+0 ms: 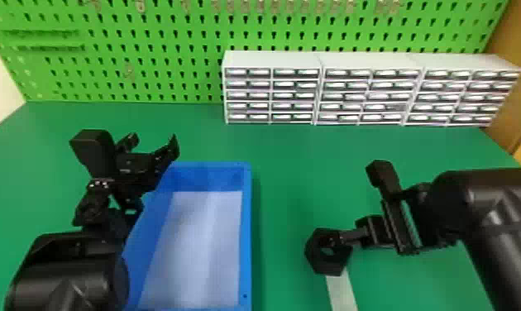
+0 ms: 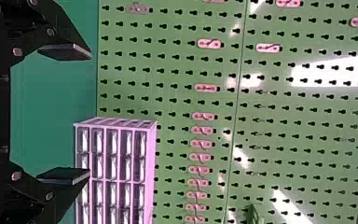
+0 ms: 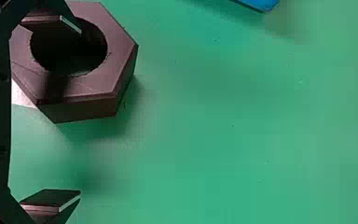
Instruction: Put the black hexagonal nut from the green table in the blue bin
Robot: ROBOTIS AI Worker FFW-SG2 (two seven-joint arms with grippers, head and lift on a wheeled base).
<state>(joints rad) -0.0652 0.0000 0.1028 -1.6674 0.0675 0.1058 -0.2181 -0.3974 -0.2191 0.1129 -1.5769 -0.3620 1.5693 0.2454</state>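
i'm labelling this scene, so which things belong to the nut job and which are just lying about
For the job:
- black hexagonal nut
- right hand, open, at the nut
- green table
- blue bin

Just there:
- white drawer units
- green pegboard
- pale strip by the nut

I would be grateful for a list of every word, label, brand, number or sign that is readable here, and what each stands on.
None can be read.
Drawer cabinets: any print is too small to tell.
Black hexagonal nut, blue bin: no legible text.
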